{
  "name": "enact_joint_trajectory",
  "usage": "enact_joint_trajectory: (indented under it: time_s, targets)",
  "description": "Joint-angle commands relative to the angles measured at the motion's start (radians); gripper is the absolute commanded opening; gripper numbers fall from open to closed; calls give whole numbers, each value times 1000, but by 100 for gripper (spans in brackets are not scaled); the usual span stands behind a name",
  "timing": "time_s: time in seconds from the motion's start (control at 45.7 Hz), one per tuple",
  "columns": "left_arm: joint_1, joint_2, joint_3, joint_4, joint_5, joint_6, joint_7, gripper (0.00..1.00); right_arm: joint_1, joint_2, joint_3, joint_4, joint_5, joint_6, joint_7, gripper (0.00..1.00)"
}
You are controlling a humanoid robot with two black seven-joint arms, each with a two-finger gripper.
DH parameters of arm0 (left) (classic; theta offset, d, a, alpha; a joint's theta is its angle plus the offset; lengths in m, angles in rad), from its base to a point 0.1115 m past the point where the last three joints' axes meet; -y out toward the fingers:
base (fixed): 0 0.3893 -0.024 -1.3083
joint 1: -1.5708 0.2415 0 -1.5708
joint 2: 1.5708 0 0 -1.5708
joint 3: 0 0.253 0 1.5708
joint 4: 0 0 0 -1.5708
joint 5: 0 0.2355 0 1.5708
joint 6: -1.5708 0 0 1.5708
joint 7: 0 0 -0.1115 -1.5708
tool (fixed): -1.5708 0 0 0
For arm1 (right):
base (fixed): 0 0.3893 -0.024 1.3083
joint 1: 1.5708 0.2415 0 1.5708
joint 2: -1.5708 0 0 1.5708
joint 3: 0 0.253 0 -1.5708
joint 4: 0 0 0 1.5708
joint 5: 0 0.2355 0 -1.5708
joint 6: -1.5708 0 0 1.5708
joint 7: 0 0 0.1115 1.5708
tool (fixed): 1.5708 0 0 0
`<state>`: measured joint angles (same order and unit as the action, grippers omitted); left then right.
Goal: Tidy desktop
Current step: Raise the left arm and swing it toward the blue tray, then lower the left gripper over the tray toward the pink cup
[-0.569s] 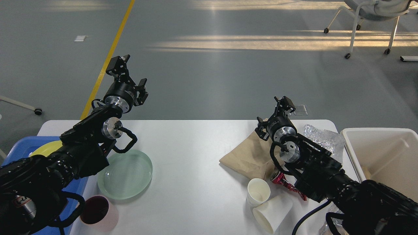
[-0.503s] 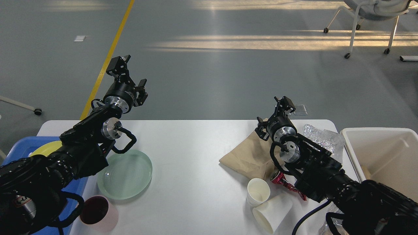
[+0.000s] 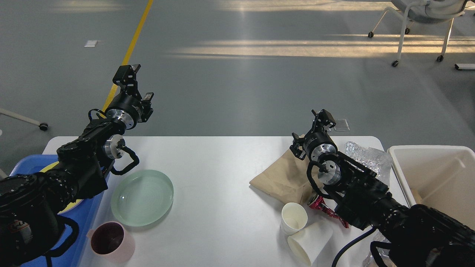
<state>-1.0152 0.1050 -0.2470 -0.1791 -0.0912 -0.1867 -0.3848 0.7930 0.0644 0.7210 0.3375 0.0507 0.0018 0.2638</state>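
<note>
From the head view, the white surface (image 3: 222, 178) spreads below both arms and looks mostly untidied: one green plate (image 3: 142, 197), one pink mug (image 3: 111, 243), two paper cups (image 3: 302, 231), one brown bag (image 3: 284, 178), a crushed red can (image 3: 323, 207) and crinkled plastic (image 3: 367, 157) lie loose. One yellow plate (image 3: 55, 167) sits in the blue tray (image 3: 87, 218); the cream bin (image 3: 432, 174) looks nearly empty. Left fingers (image 3: 134, 83) spread wide, empty; right fingers (image 3: 310, 128) likewise parted, holding nothing.

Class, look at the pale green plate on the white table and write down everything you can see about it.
The pale green plate is round, shallow and glossy, seemingly translucent glass or plastic, with a raised rim and faint concentric rings. It lies flat and right way up, empty, on the desktop near its left side. A blue tray sits just left, a pink mug just in front. Nothing grips it.
</note>
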Motion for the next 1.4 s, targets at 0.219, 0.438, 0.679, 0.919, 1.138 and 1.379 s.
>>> enact_joint_trajectory:
  time_s: [0.219, 0.438, 0.679, 0.919, 1.138, 1.379]
  targets:
    - [-121, 45, 573, -13, 8, -158, 176, 100, 0, 0, 0, 0, 0, 0, 0, 100]
    - [-233, 104, 828, -22, 13, -474, 277, 100, 0, 0, 0, 0, 0, 0, 0, 100]
    - [-500, 182, 1144, -221, 33, -737, 348, 100, 0, 0, 0, 0, 0, 0, 0, 100]
    - [-769, 222, 1334, -482, 38, -773, 354, 100, 0, 0, 0, 0, 0, 1, 0, 100]
    - [-994, 266, 1425, -746, 54, -773, 354, 100, 0, 0, 0, 0, 0, 0, 0, 100]
    - [-1126, 272, 1460, -867, 94, -773, 357, 100, 0, 0, 0, 0, 0, 1, 0, 100]
